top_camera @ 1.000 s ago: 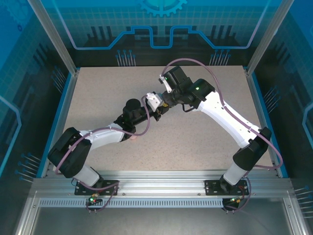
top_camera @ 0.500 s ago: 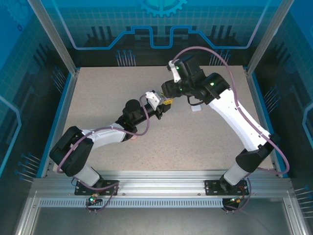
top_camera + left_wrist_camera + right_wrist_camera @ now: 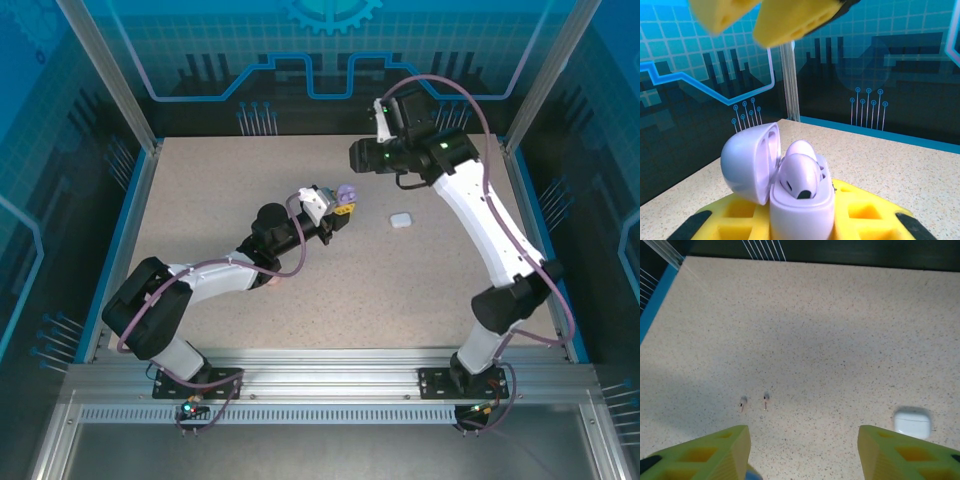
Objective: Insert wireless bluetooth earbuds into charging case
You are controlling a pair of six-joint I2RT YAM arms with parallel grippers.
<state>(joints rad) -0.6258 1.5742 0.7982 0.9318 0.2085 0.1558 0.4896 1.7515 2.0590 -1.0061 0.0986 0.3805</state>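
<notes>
Yellow pads of my right gripper (image 3: pixel 802 450) are hanging spread and empty over two loose earbuds (image 3: pixel 743 403) and one closed white case (image 3: pixel 912 422). My left gripper (image 3: pixel 340 206) is propping one open purple case (image 3: pixel 802 212) with two purple buds (image 3: pixel 799 177) seated inside; I cannot tell whether it is clamping. I am judging one pair done, with the loose pair waiting.

Left wrist view: upper yellow fingers (image 3: pixel 790 22) of right gripper (image 3: pixel 797 112) blurred, cropped by top edge; base of open lilac plastic earbud case (image 3: pixel 802 210) cut off at bottom edge. Right wrist view: two tiny earbuds (image 3: pixel 743 403) on speckled table (image 3: pixel 840 340), colour too small to tell; right gripper (image 3: pixel 805 445) fingertips (image 3: pixel 725 450) cropped below
</notes>
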